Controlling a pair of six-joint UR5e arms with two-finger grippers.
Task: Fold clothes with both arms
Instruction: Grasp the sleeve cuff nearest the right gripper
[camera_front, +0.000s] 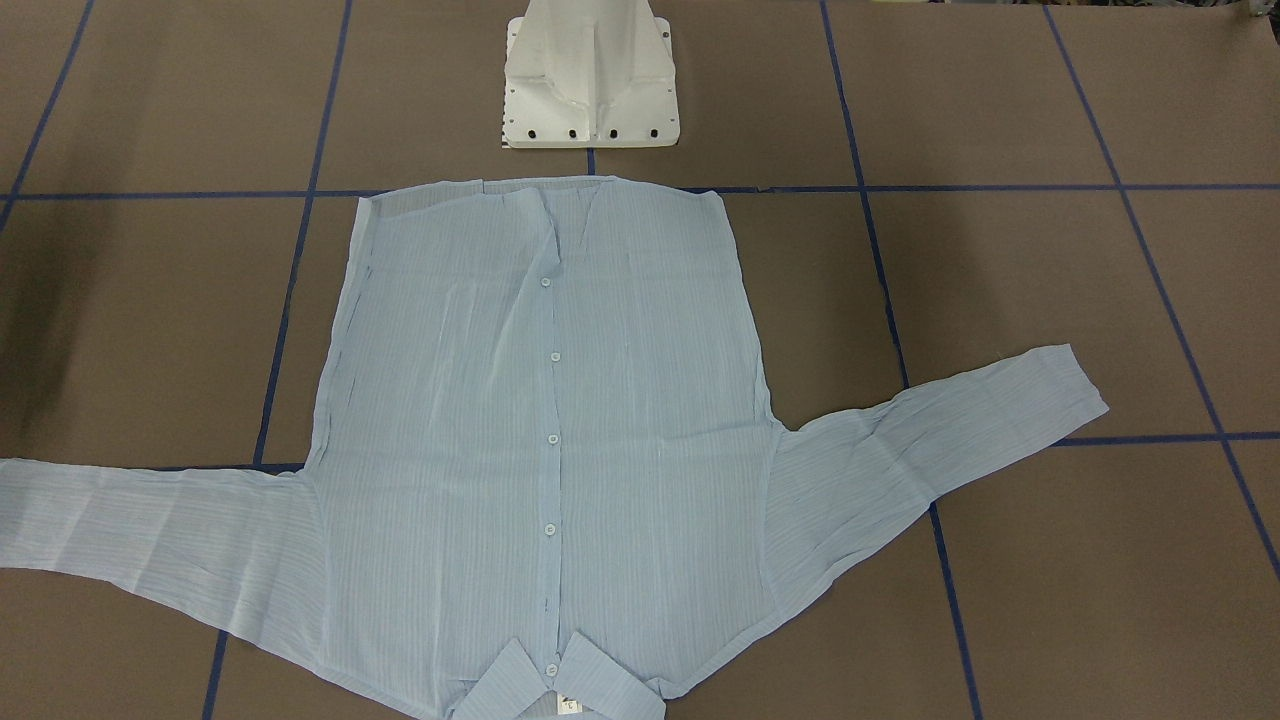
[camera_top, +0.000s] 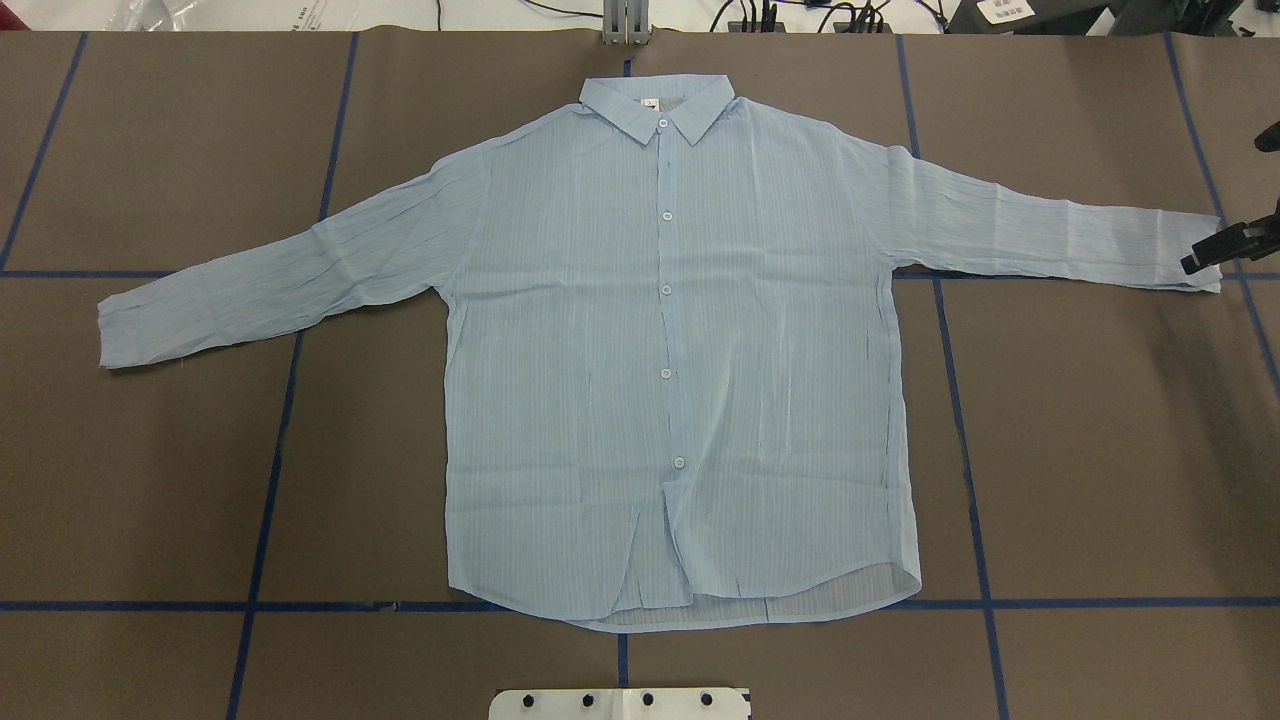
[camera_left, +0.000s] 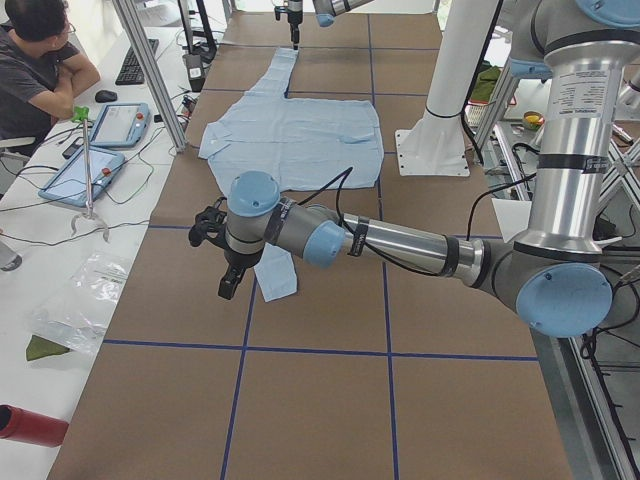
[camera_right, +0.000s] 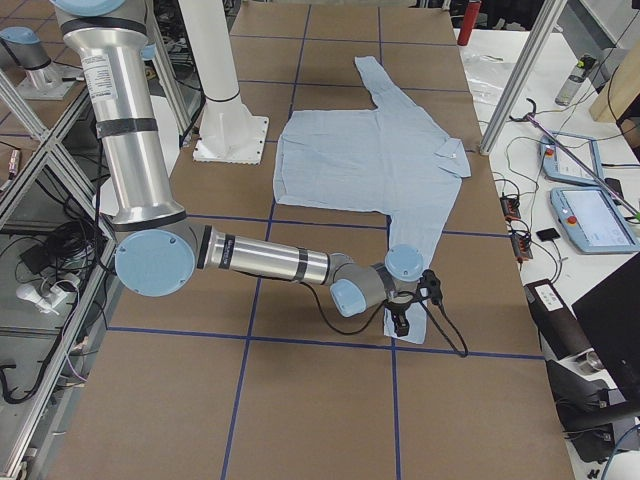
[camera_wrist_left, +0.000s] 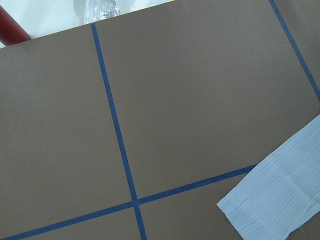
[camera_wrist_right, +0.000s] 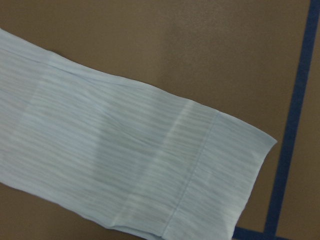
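The shirt (camera_top: 660, 350) lies flat, buttoned front up, mid-surface (camera_top: 150, 480), its collar toward the edge far from the robot and its sleeves spread toward both ends. No fold is made, so this is judged the opening step. The right pincer (camera_top: 1205, 255) sits at the right cuff (camera_wrist_right: 220, 175). The left pincer (camera_left: 227, 285) hovers beside the left cuff (camera_wrist_left: 270, 200). Both are open. Next, each must pinch its thin cuff and carry the sleeve inward. No containers are involved.

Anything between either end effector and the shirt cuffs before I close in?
Nothing visible. The right end effector is over one cuff of the shirt; the left end effector hangs beside the other cuff, with only table between.
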